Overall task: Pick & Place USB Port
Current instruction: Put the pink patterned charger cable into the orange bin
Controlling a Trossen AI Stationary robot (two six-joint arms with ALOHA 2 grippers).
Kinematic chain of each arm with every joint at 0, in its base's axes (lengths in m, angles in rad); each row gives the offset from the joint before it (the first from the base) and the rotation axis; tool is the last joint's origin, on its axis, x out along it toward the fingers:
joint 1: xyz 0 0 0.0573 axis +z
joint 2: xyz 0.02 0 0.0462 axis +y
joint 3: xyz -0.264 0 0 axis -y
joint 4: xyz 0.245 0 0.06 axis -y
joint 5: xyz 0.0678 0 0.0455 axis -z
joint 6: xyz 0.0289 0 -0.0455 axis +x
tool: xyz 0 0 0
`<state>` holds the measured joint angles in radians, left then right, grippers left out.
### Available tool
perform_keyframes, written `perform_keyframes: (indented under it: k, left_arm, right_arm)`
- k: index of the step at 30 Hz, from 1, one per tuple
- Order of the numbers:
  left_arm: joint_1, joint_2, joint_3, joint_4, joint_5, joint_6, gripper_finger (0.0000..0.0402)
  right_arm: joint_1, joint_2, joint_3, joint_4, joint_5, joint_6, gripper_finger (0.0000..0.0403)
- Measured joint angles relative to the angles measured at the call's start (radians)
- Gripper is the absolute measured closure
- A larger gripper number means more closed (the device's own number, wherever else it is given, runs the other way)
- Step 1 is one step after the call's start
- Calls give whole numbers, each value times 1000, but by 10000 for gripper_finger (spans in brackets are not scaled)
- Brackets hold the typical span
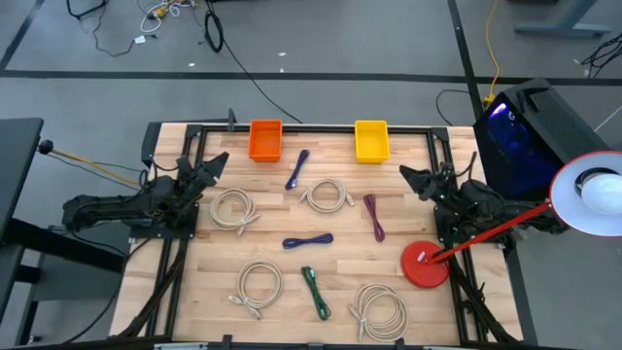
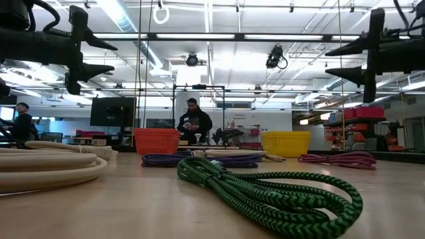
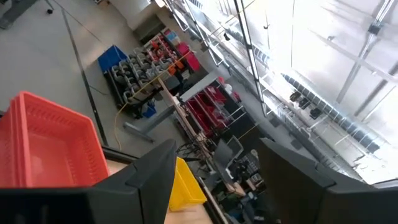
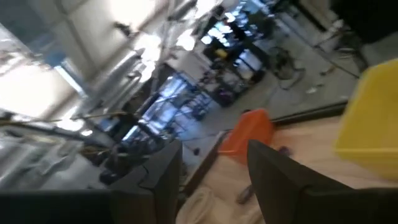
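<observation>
Left hand [image 1: 216,161] near beige cable [image 1: 233,209]

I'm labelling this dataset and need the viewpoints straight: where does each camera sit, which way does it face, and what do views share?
High view: overhead, looking straight down at the table, cables, orange bin, yellow bin; both arms show, left gripper and right gripper open.
Low view: at tabletop height, facing the room across the green cable; both grippers hang above.
Left wrist view: on the left arm, aimed up and outward past its fingers.
Right wrist view: on the right arm, past its fingers.
Shared: every view shows both bins.
</observation>
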<state>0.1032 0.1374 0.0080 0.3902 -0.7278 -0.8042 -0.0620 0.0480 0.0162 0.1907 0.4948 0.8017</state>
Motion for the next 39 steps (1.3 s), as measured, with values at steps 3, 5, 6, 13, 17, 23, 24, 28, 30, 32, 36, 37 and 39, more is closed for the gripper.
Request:
perform_keyframes:
  k: [3,5,6,13,17,23,24,28,30,32,36,37,39]
  left_arm:
    - [0,0,0,2,50,-51,168]
    - [0,0,0,20,122,-55,168]
    - [0,0,0,34,148,-55,168]
    - [0,0,0,67,126,-23,168]
    - [0,0,0,60,121,-22,168]
    - [0,0,0,55,123,-21,168]
    - [0,0,0,51,128,-21,168]
    - [0,0,0,11,171,-21,168]
    - [0,0,0,-18,183,-22,168]
    - [0,0,0,-28,183,-22,168]
    - [0,0,0,-35,183,-21,168]
    - [0,0,0,-37,183,-20,168]
    - [0,0,0,-44,183,-20,168]
  right_arm:
    - [-1,8,0,45,-55,2,220]
    - [-5,9,-1,172,-94,5,220]
    - [-6,12,3,258,-117,-2,220]
    - [-6,221,421,-170,-175,-164,223]
    - [-7,557,745,-519,-232,-299,226]
    - [-56,1041,986,-997,-228,-427,227]
    - [-69,1100,984,-1034,-241,-430,227]
    - [-95,1266,936,-987,-323,-429,227]
    - [-101,1317,903,-919,-379,-424,227]
    - [-103,1348,878,-853,-415,-417,227]
    - [-105,1380,812,-832,-428,-380,227]
    - [-109,1379,794,-816,-440,-366,227]
    - [-116,1379,748,-799,-478,-329,227]
